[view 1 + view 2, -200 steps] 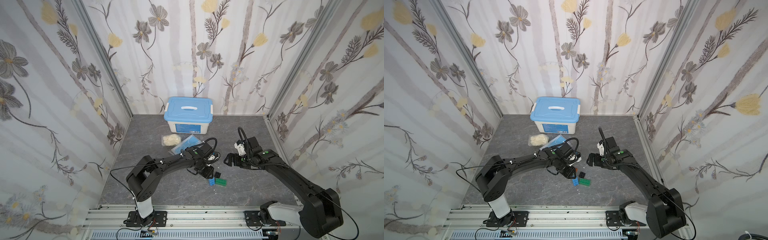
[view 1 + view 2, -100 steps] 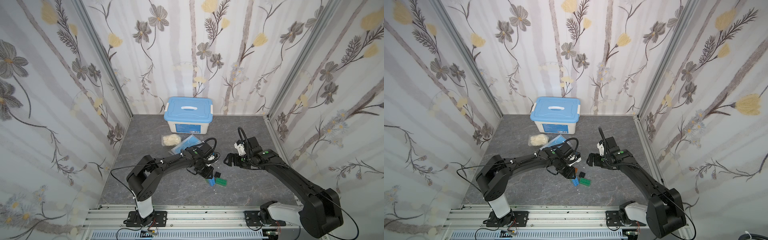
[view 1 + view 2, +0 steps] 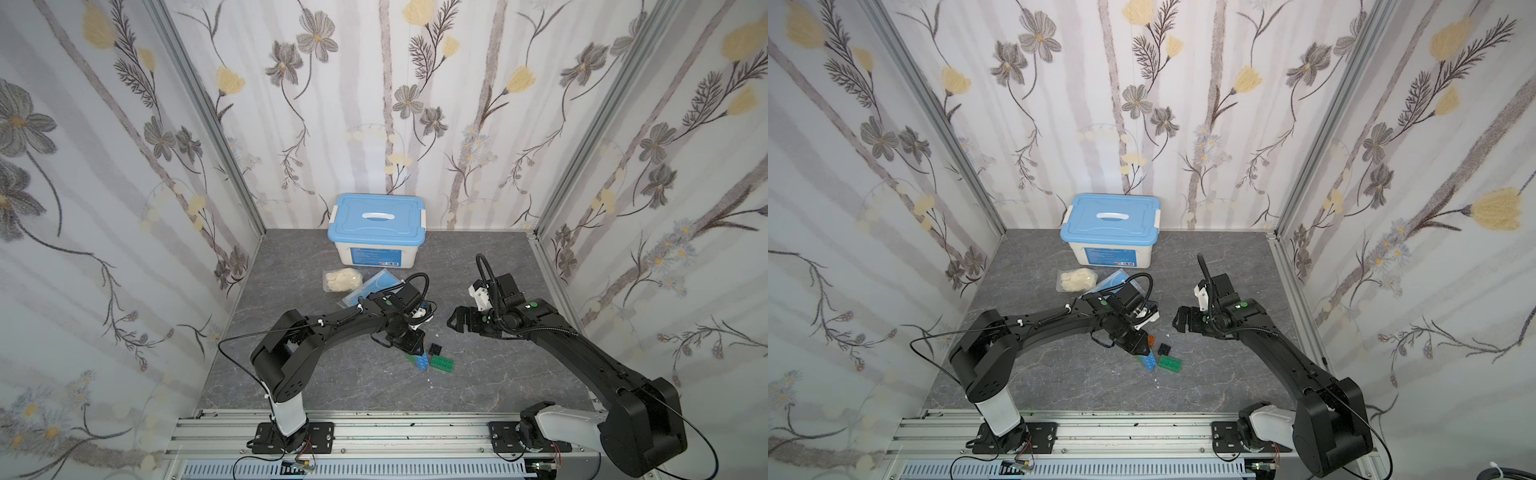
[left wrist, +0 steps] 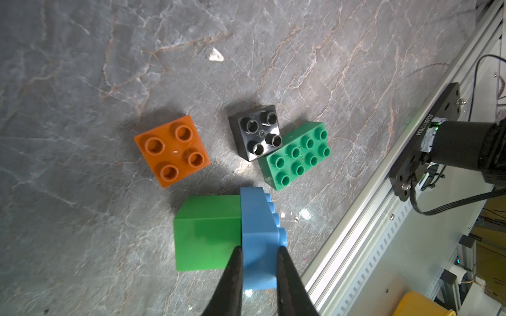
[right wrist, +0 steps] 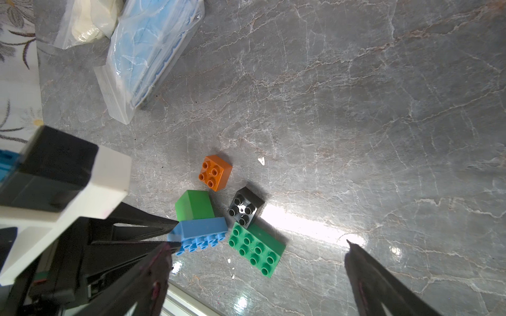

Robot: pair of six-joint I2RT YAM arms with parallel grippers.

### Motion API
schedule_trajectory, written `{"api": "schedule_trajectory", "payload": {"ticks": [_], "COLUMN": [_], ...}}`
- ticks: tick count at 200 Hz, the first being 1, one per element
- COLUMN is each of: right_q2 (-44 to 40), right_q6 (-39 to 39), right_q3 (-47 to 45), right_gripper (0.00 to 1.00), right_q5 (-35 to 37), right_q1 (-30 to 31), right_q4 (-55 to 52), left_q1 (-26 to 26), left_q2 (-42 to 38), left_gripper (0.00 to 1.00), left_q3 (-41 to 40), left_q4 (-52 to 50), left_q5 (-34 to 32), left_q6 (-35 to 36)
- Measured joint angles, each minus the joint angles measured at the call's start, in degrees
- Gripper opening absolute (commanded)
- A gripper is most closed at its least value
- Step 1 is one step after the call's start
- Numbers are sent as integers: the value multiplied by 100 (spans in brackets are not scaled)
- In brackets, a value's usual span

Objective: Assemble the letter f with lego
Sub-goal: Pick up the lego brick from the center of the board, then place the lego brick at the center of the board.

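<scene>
Five lego bricks lie close together on the grey table. My left gripper (image 4: pixel 258 250) is shut on the blue brick (image 4: pixel 258 232), which lies on its side, joined to a bright green brick (image 4: pixel 208 235). Loose beside them are an orange brick (image 4: pixel 172 150), a black brick (image 4: pixel 256 132) and a long green brick (image 4: pixel 297 157) touching the black one. In both top views the left gripper (image 3: pixel 415 353) reaches down onto the blue brick (image 3: pixel 1149 360). My right gripper (image 5: pixel 257 245) hangs open above the table with nothing in it, to the right of the bricks (image 3: pixel 455 322). No letter f shape shows.
A blue-lidded box (image 3: pixel 377 235) stands at the back wall. In front of it lie a bag of cream gloves (image 3: pixel 343 279) and a face masks pack (image 5: pixel 153 52). The metal rail (image 3: pixel 374 432) runs along the table's front edge, close to the bricks.
My left gripper has turned the blue brick and the joined green brick and shifted them slightly left. The right arm has stayed still.
</scene>
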Motion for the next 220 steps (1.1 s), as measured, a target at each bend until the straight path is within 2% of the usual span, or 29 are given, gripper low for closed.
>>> {"api": "schedule_trajectory", "payload": {"ticks": [52,97,137,220], "right_q2": [-4,-2,0,-107], "right_q6": [0,59,153,151], "right_q3": [2,122,223,380], "right_gripper": [99,100,99,99], "right_q5": [-63,109,229,354], "right_q1": [0,-35,-164,-579], "right_q4": [0,-4,-15,-90], "left_q1": [280,925,1233,1388], "left_q2": [-409,-693,-501,828], "left_gripper": [21,22,21,22], "left_q3": [2,-262,-398,-706], "left_q4": [72,835,2243,5716], "left_q5": [343,1023,1622,2267], "left_q6": [-313,-1084,-2129,-4332]}}
